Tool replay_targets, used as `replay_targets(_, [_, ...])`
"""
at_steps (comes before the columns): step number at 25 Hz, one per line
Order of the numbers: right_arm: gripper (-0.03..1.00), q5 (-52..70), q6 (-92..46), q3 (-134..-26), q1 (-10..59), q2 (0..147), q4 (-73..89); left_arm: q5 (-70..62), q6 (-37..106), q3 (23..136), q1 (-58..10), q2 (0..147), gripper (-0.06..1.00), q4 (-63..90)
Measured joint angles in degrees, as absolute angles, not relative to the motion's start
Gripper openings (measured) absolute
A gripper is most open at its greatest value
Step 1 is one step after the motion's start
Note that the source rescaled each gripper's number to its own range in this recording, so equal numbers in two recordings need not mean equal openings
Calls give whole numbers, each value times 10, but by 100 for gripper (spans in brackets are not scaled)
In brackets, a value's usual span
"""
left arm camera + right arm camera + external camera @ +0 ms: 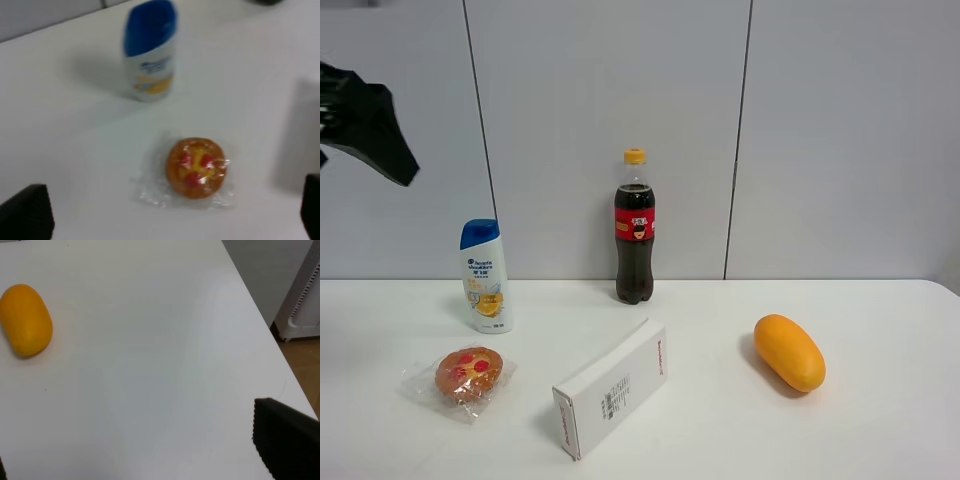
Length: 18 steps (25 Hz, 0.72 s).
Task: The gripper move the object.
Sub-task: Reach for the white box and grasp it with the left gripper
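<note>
White box (612,385) | stands on its long narrow side on counter (880,440), in front of cola bottle (634,230), between wrapped pastry (468,373) and mango (790,352), touching neither | left end effector (168,212): jaws spread wide, holding nothing, raised over the pastry, apart from box | right end effector (142,455): jaws spread wide, holding nothing, over counter beside mango
</note>
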State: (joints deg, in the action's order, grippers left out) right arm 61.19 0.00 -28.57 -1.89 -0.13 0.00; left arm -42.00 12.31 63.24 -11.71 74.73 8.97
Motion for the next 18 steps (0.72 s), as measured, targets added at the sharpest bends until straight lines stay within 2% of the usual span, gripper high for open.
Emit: replay_targets(18, [100,612,0,-286,-19,-1,0,-323,46,633,-397,805,100,76])
